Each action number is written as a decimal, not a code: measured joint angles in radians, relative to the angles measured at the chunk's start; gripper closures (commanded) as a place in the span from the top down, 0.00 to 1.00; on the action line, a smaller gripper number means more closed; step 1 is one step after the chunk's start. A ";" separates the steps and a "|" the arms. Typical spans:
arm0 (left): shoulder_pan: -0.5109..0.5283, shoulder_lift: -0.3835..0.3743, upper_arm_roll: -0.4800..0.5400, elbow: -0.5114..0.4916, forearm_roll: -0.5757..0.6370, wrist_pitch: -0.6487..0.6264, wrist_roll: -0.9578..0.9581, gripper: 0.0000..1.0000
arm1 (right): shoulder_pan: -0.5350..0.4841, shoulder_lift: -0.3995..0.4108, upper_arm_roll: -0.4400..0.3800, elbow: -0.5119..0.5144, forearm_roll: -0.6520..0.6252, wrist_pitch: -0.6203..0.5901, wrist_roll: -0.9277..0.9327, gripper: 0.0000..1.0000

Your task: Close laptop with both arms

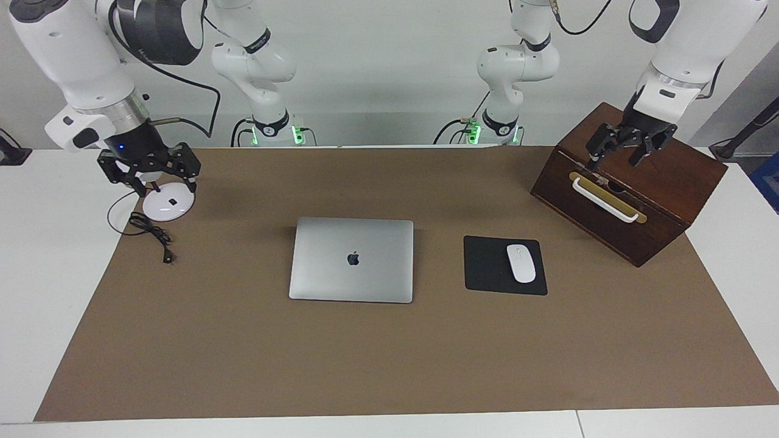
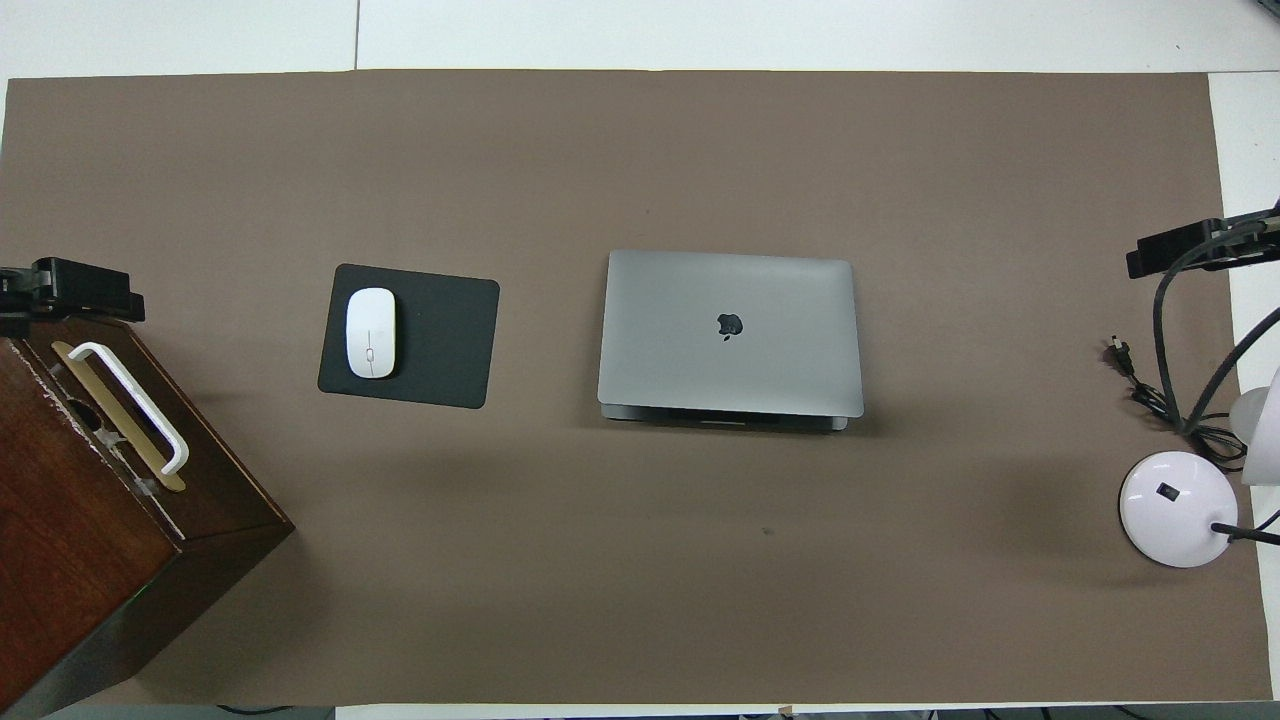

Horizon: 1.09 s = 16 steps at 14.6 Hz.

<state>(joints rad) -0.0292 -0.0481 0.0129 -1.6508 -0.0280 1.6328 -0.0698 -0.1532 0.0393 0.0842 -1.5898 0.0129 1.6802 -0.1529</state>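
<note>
While the laptop (image 1: pixel 352 260) lies shut at the mat's centre, lid down w/ the dark logo facing up, neither arm is in contact w/ it.

Taken left to right in the facing view: the right gripper (image 1: pixel 149 176) is seen raised over the white round lamp base (image 1: pixel 168 205), at approx 9 o'clock from the laptop, toward the right arm's end of the table. Its fingers are spread apart and nothing is held. A black cable (image 1: pixel 151 232) is coiled on the brown mat (image 1: pixel 389 353) just beside the lamp base, plug end farther from the robots.

Next, the laptop is set flat, edges roughly square to the mat. In the overhead view a thin sliver of its base is visible under the lid edge nearer the robots.

At approx 3 o'clock from the laptop, a black mouse pad (image 1: pixel 490 267) is laid near it but apart, w/ a white mouse (image 1: pixel 521 263) resting on the pad's part toward the left arm's end.

At approx 2 o'clock from the laptop, a dark wooden box (image 1: pixel 663 201) w/ a white handle (image 1: pixel 605 201) on a brass plate is placed at an angle. The left gripper (image 1: pixel 627 146) is held over the box top, fingers apart, nothing gripped.
</note>
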 measured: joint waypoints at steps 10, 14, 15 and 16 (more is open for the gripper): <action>0.003 0.063 -0.007 0.038 0.000 -0.042 0.000 1.00 | 0.020 0.000 0.002 0.017 -0.001 -0.019 0.005 1.00; 0.003 0.063 -0.008 0.038 0.000 -0.048 0.000 1.00 | 0.020 -0.002 0.003 0.019 -0.001 -0.019 0.005 1.00; 0.003 0.063 -0.008 0.038 0.000 -0.049 0.000 1.00 | 0.020 -0.003 0.003 0.019 -0.001 -0.019 0.005 1.00; 0.003 0.063 -0.008 0.038 0.000 -0.050 0.000 1.00 | 0.020 -0.003 0.003 0.019 -0.001 -0.019 0.005 1.00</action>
<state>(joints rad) -0.0258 0.0150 0.0047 -1.6132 -0.0279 1.5830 -0.0698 -0.1330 0.0362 0.0869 -1.5709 0.0123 1.6613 -0.1480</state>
